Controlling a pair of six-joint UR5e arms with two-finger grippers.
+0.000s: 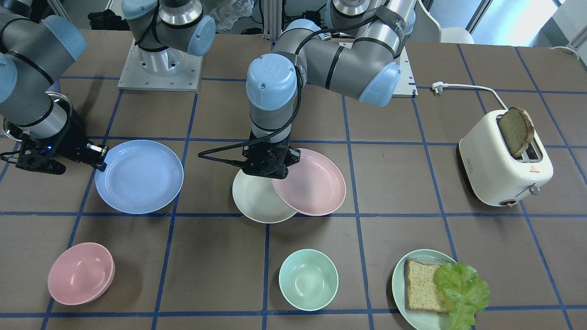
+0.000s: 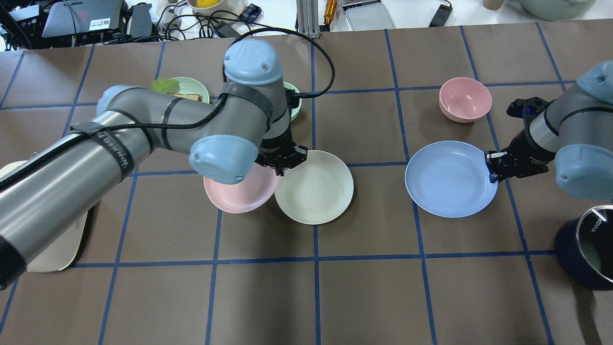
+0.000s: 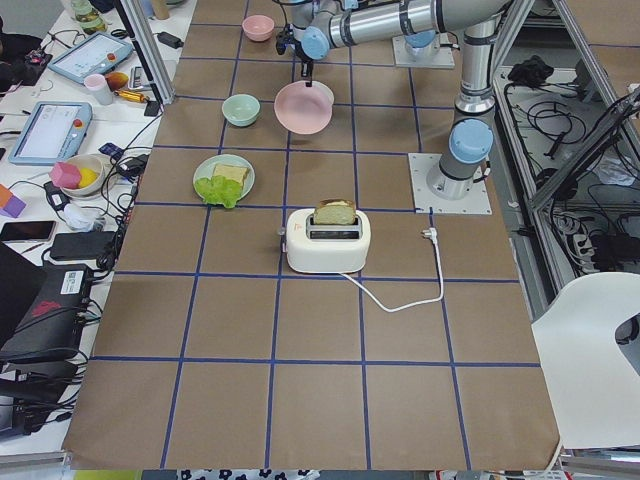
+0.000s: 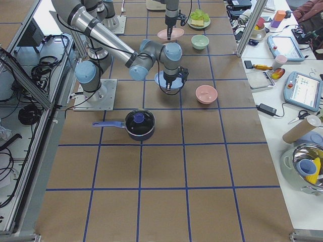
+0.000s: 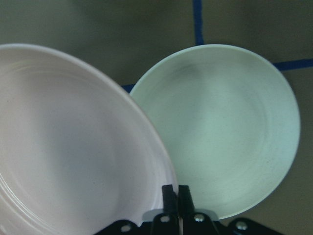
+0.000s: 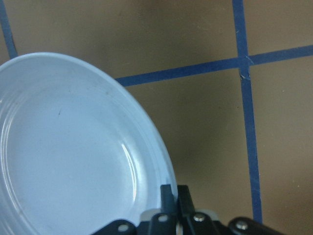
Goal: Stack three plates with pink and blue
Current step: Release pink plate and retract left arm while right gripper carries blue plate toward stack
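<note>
Now the left end effector (image 2: 282, 162) grips the pink plate (image 2: 237, 194) by its rim, with the plate's edge over the cream plate (image 2: 316, 191). Well apart, the right end effector (image 2: 493, 165) grips the blue plate (image 2: 448, 179) by its rim.

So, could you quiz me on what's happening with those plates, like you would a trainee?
1. Which plate do the left fingers hold? A cream plate, B pink plate, C blue plate.
2. True or false: the right fingers grip the blue plate's rim.
3. Fill in: seen from the front, the pink plate's edge overlaps the ___ plate.
Key: 1 B; 2 true; 3 cream.
</note>
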